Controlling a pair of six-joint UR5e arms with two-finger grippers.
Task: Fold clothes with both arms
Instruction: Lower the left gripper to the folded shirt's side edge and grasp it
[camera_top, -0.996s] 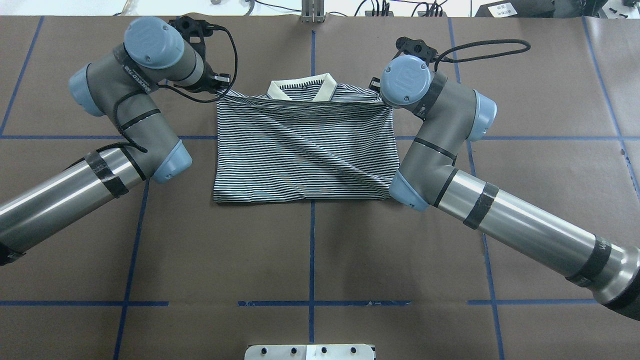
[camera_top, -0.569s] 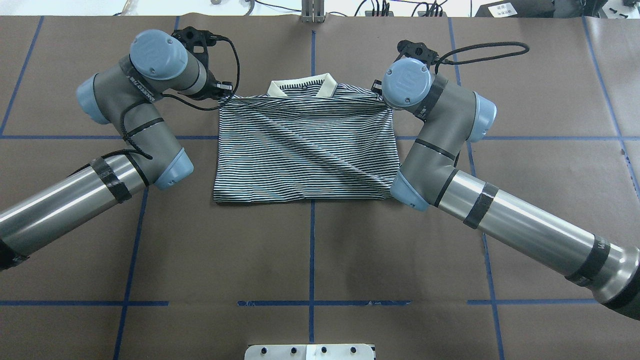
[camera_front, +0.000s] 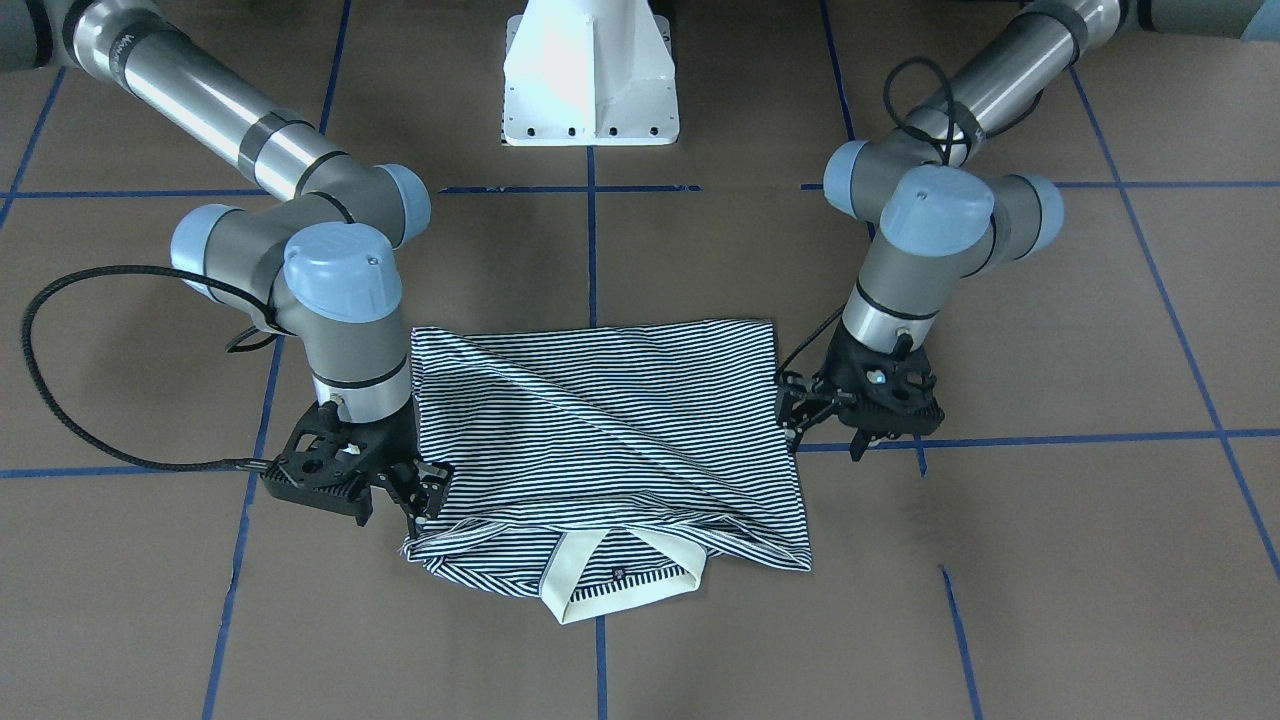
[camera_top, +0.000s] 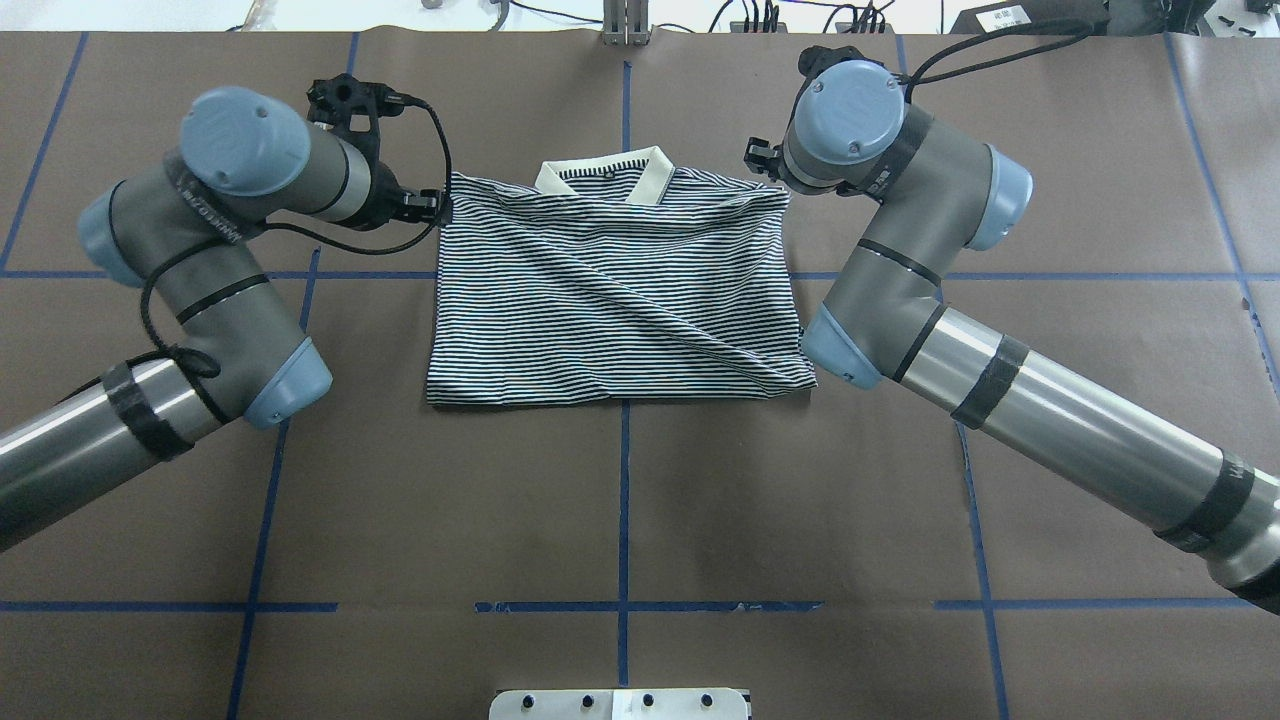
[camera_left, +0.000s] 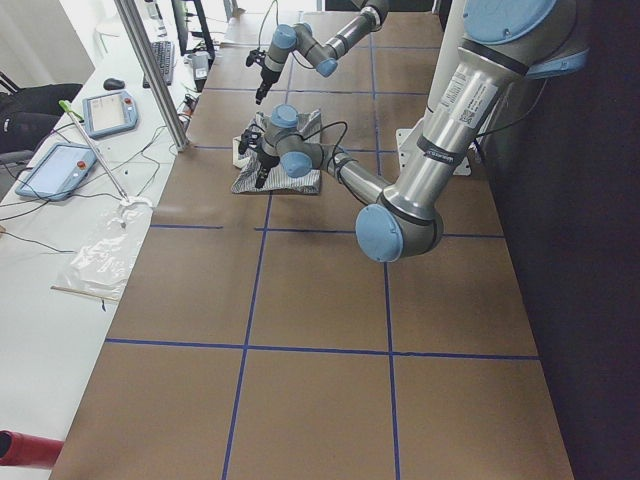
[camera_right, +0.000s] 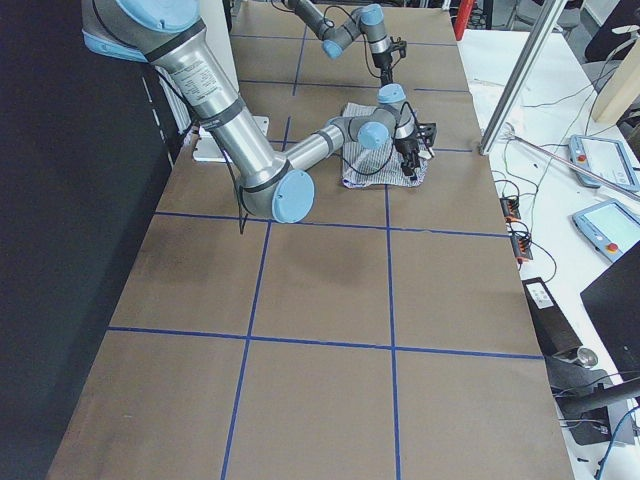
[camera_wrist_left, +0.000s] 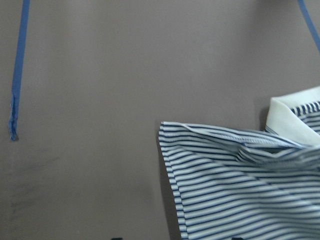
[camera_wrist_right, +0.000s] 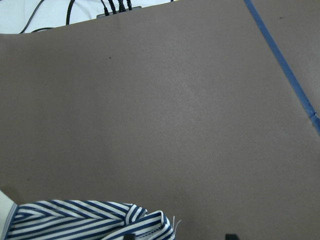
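Fingers of the left gripper (camera_front: 826, 438) and right gripper (camera_front: 396, 503) are now spread, having let go. The striped polo shirt (camera_top: 610, 300) lies folded mid-table (camera_top: 620, 500), its collar-side edge slack where a second ago it was stretched taut.

Brown table (camera_top: 450, 500) crossed by blue tape lines (camera_top: 622, 500) — a white pedestal base (camera_front: 590, 80).
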